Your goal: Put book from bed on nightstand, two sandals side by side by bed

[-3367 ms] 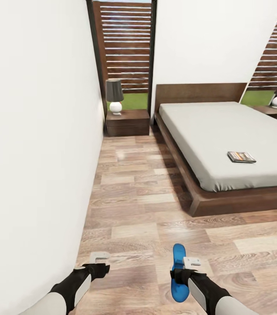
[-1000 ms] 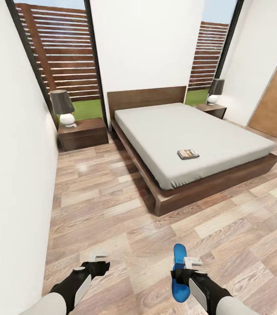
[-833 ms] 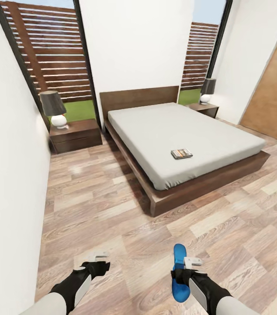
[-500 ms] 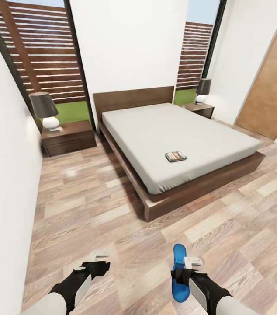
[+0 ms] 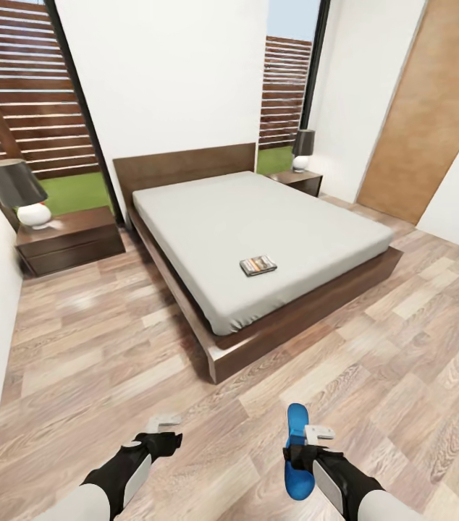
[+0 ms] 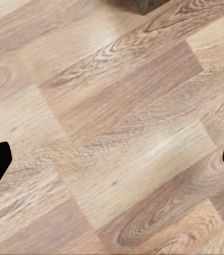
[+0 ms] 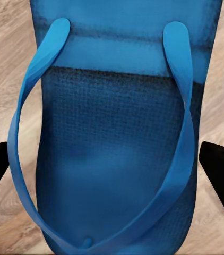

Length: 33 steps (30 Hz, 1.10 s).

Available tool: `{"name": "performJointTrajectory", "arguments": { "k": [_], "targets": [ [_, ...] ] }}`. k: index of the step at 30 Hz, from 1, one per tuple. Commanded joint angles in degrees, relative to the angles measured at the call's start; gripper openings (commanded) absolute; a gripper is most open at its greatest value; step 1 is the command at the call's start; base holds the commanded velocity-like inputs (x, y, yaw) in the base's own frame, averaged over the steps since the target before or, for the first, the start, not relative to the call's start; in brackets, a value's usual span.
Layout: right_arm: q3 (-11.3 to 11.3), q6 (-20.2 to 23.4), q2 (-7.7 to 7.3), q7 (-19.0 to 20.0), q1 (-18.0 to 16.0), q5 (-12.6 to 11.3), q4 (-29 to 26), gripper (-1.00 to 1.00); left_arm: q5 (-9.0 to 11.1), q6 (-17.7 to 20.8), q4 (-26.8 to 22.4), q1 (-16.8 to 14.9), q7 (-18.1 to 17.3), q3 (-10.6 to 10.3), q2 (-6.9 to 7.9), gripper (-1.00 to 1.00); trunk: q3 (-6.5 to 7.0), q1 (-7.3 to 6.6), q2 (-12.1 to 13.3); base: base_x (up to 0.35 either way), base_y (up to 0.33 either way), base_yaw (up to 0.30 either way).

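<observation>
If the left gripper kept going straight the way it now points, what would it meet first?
Most likely the wood-plank floor: the left wrist view looks along the open left gripper onto bare planks, with a dark bed frame corner farther off. Depth is unclear.

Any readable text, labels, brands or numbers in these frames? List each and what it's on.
None readable.
Book on the bed: the cover has a picture and bands, any print too small and blurred to read.
Blue sandal in the right tool: plain textured sole and straps, no brand or mark.
</observation>
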Motion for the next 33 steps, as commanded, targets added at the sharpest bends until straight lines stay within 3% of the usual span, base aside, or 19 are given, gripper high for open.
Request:
{"name": "performJointTrajectory", "arguments": {
  "k": [1, 33],
  "targets": [
    [0.5, 0.3, -0.03, -0.3, 0.0, -0.5, -0.1, -1.00, 0.2, 0.4, -0.1, 0.0, 0.0, -0.1, 0.02, 1.00, -0.04, 0.03, 0.0, 0.283, -0.167, -0.291],
    [0.5, 0.3, -0.01, -0.2, 0.0, -0.5, -0.1, -1.00, 0.2, -0.3, -0.1, 0.0, -0.1, -0.1, -0.03, 1.00, 0.07, 0.03, 0.0, 0.292, -0.150, -0.296]
  ]
}}
